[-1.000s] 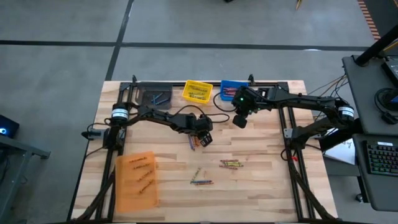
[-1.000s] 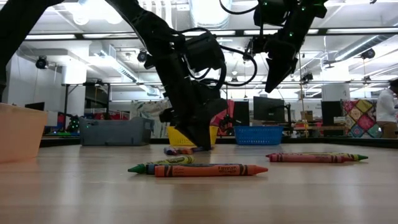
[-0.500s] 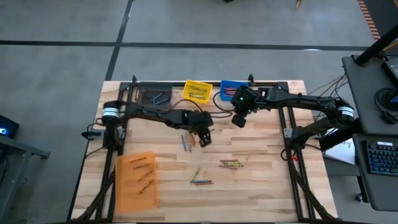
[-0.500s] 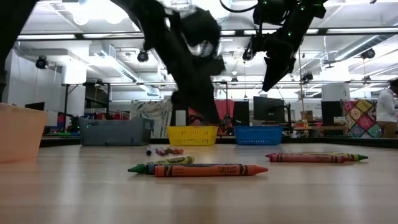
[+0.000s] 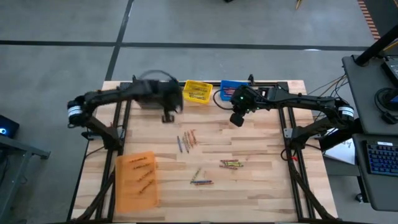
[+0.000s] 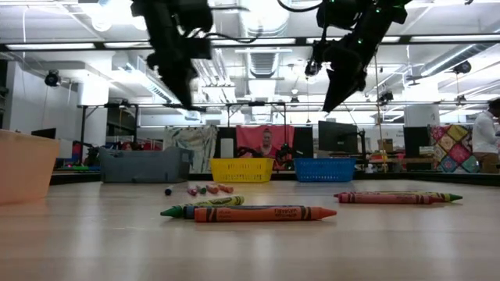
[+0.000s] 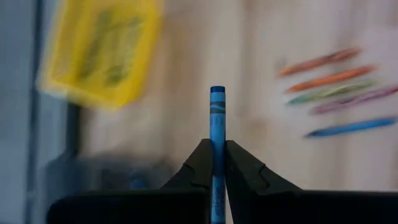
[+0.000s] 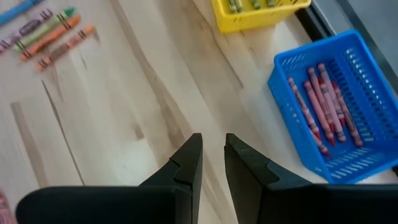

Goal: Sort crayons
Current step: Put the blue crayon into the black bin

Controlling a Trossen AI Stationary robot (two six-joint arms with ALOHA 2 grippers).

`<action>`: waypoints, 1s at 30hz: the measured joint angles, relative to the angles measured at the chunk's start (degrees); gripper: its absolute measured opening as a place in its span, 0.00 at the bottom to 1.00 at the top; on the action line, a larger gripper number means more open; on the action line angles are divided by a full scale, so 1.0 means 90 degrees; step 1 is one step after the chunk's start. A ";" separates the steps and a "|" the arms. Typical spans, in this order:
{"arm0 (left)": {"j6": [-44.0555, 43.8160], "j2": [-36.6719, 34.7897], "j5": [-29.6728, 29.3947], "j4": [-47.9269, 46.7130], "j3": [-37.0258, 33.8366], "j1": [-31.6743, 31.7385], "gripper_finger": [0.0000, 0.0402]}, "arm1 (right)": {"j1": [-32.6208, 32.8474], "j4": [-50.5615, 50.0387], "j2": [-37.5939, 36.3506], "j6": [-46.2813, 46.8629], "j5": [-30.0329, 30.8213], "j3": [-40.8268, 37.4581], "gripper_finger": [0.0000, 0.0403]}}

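Observation:
My left gripper is shut on a blue crayon and hangs high over the table's far left, beside the grey bin and the yellow bin. Several loose crayons lie flat at mid-table. More crayons lie toward the near edge, and another small bunch lies nearer still. My right gripper hovers narrowly open and empty above the wood, near the blue bin, which holds red crayons. My left gripper pinches the blue crayon between its two fingers. The crayon lies along the fingers, and one end sticks out well past their tips. The fingers slant downward from above. The crayon is lifted clear of the table.
An orange bin with a few crayons sits at the near left. The yellow bin and the blue bin stand along the far edge. In the low view, crayons lie close to the near edge. A person is in the room behind.
My left gripper has risen from the crayon bunch at mid-table and swung toward the far left, toward the grey bin, rolling as it went. It carries the blue crayon with it. The other crayons of that bunch stay on the wood.

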 joint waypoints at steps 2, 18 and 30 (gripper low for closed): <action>0.0276 -0.0120 -0.0016 -0.0040 0.0000 0.0586 0.00 | 0.0000 0.0130 0.0000 0.0000 -0.0001 -0.0012 0.14; 0.0841 0.0491 0.0107 -0.0420 -0.0056 0.3935 0.00 | -0.0005 0.0528 0.0000 -0.0365 0.0003 -0.0025 0.14; 0.0920 0.1256 0.0066 -0.0195 -0.0063 0.3948 0.03 | -0.0005 0.0587 0.0000 -0.0386 0.0003 -0.0025 0.14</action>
